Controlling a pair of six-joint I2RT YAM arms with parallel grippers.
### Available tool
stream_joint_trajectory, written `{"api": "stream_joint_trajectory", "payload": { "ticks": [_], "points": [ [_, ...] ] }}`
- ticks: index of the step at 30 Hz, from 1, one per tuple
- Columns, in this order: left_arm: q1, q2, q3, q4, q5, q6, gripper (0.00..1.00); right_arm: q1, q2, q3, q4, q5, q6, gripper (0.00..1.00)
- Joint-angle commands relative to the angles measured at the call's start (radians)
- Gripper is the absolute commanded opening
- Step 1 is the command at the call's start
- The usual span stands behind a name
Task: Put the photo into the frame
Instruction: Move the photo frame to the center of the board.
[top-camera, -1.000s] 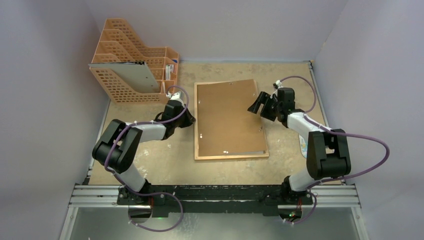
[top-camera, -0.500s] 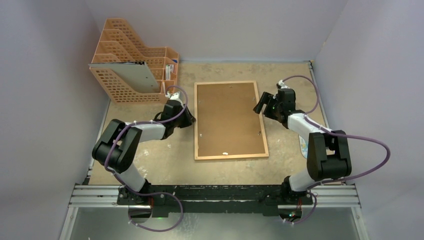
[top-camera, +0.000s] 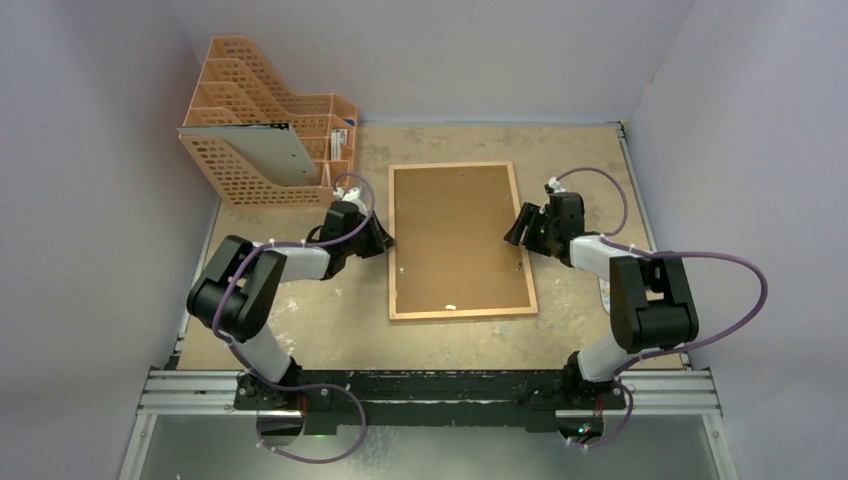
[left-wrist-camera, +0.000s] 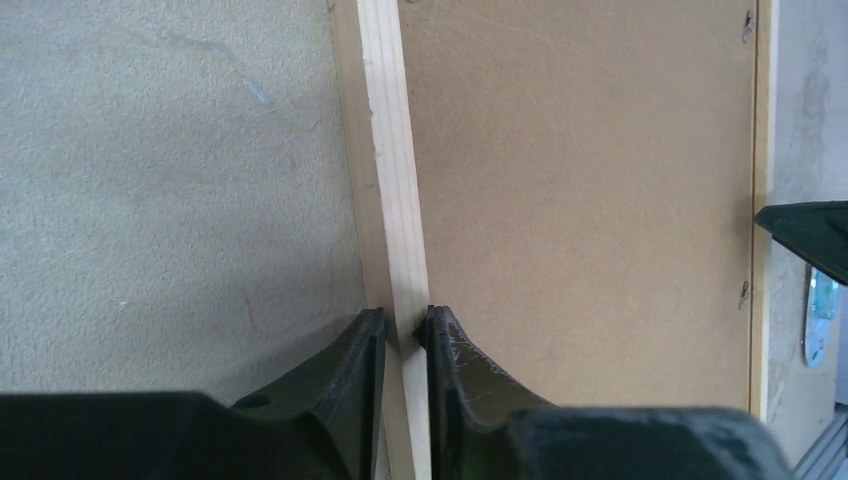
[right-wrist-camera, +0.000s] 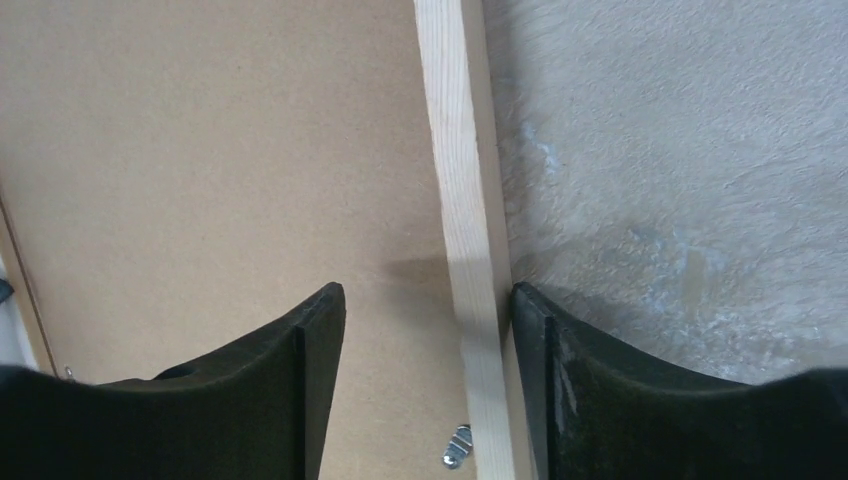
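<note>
The frame (top-camera: 460, 314) lies face down on the table with a brown hardboard backing panel (top-camera: 455, 235) flat inside it. The photo is hidden. My left gripper (top-camera: 388, 240) is shut on the frame's left rail; the left wrist view shows its fingers pinching the light-wood rail (left-wrist-camera: 390, 180). My right gripper (top-camera: 519, 228) is open and straddles the right rail (right-wrist-camera: 460, 170). One of its fingers is over the backing panel (right-wrist-camera: 220, 170) and the other is against the rail's outer side.
An orange file rack (top-camera: 270, 130) holding a grey sheet stands at the back left. A small metal clip (right-wrist-camera: 456, 446) sits on the backing by the right rail. A small blue-white object (top-camera: 606, 290) lies by the right arm.
The backing panel was skewed and raised at its right side and now lies flat in the frame. My right gripper has come down over the right rail. The left gripper has stayed put.
</note>
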Motion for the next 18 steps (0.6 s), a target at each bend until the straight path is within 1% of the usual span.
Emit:
{"api": "stream_joint_trajectory", "payload": {
  "ticks": [1,4,8,11,13,14,15,18],
  "points": [
    [-0.003,0.000,-0.051,0.000,0.081,-0.005,0.17,0.035,-0.015,-0.045,0.026,-0.066,0.037,0.60],
    [-0.003,-0.029,-0.085,0.010,0.080,-0.011,0.10,0.058,-0.050,-0.079,0.035,-0.071,0.066,0.54],
    [-0.003,-0.063,-0.132,-0.003,0.080,-0.005,0.05,0.070,-0.107,-0.119,0.020,-0.066,0.086,0.52],
    [-0.003,-0.093,-0.173,-0.011,0.080,-0.007,0.03,0.070,-0.158,-0.125,-0.008,-0.047,0.088,0.53],
    [-0.003,-0.119,-0.200,-0.026,0.070,-0.009,0.03,0.070,-0.192,-0.105,-0.049,0.014,0.087,0.60],
    [-0.003,-0.135,-0.208,-0.032,0.067,-0.010,0.03,0.070,-0.205,-0.091,-0.071,0.046,0.086,0.64],
    [-0.003,-0.150,-0.213,-0.043,0.060,-0.009,0.07,0.070,-0.217,-0.077,-0.087,0.076,0.082,0.67],
    [-0.003,-0.201,-0.225,-0.052,0.054,-0.009,0.21,0.070,-0.267,-0.035,-0.129,0.133,0.084,0.72]
  ]
}}
